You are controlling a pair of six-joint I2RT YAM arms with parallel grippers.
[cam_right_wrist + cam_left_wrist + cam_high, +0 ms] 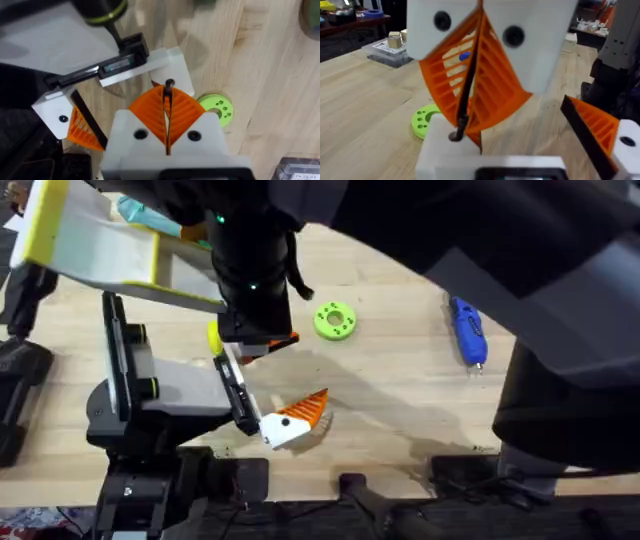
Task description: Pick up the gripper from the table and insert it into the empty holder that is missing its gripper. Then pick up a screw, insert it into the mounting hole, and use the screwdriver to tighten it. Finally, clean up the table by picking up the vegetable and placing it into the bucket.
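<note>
The screw [169, 84] is held in the closed right gripper [166, 100]; if tilted, the holder's [130, 395] mounting hole [454, 136] may be missed and the screw dropped.

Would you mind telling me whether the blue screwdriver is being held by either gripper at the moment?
No, the screwdriver lies by itself on the table at the right, with no gripper touching it.

Wooden surface [400, 410], seen from above. Grey-and-black holder [150, 395] at left, upright black plate facing right. Orange-and-white ribbed finger [295, 418] of raised left gripper just right of holder's mount. Green disc [335, 321] with holes near centre. Blue screwdriver [467, 332] at right, tip toward near edge. Dark blurred arm across the top.
</note>
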